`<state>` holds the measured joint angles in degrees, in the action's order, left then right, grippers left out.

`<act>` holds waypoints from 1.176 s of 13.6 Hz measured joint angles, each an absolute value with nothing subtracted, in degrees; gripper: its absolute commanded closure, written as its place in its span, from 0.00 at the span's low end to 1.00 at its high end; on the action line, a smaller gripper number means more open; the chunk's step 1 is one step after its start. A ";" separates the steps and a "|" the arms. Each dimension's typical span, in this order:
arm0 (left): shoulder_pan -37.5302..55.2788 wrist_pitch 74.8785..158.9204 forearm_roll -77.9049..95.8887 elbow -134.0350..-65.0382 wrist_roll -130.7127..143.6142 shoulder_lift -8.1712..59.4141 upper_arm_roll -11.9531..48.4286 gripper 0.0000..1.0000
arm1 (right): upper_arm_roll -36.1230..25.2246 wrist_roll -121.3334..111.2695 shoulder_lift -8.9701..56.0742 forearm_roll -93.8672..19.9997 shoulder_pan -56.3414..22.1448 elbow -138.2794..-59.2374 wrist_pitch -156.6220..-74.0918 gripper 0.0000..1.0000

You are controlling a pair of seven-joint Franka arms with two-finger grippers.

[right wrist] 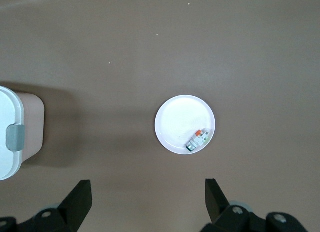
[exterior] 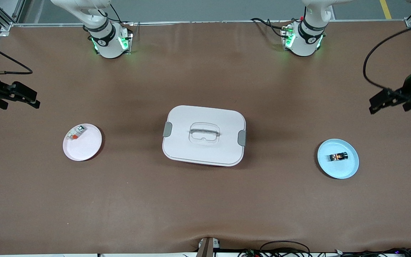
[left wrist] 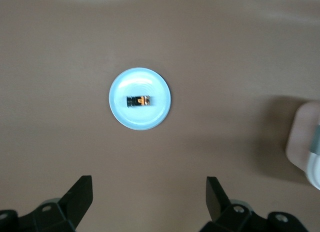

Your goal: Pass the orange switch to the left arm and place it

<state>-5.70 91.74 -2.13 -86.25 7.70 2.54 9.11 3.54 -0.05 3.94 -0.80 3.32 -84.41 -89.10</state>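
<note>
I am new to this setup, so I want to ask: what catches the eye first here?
The white box in the middle of the table stands out first. Toward the left arm's end lies a blue plate with a small battery-like piece on it; toward the right arm's end, a pink plate holds the orange switch. Both tools, left and right, hang open above the table's ends.

Box (exterior: pixel 204 135) mid-table, betw 2 plates; switch (exterior: pixel 338 156) on right-arm-end plate (exterior: pixel 344 170).

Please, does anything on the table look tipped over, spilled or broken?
Nothing stands out. The box sits closed; the battery-like piece lies on the blue plate, the orange switch on the white plate.
</note>
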 measured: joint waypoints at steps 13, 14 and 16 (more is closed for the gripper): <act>1.49 90.36 -2.18 -96.05 8.07 -7.23 6.56 0.00 | 2.36 -0.15 3.55 -0.79 4.93 -86.85 -93.12 0.00; 1.47 90.11 -2.90 -96.01 7.21 -7.27 6.51 0.00 | 2.24 -0.17 3.24 -0.79 4.93 -87.30 -93.39 0.00; 1.43 90.00 -3.23 -95.60 6.87 -7.27 6.20 0.00 | 2.16 -0.24 2.66 -0.79 4.94 -87.79 -93.43 0.00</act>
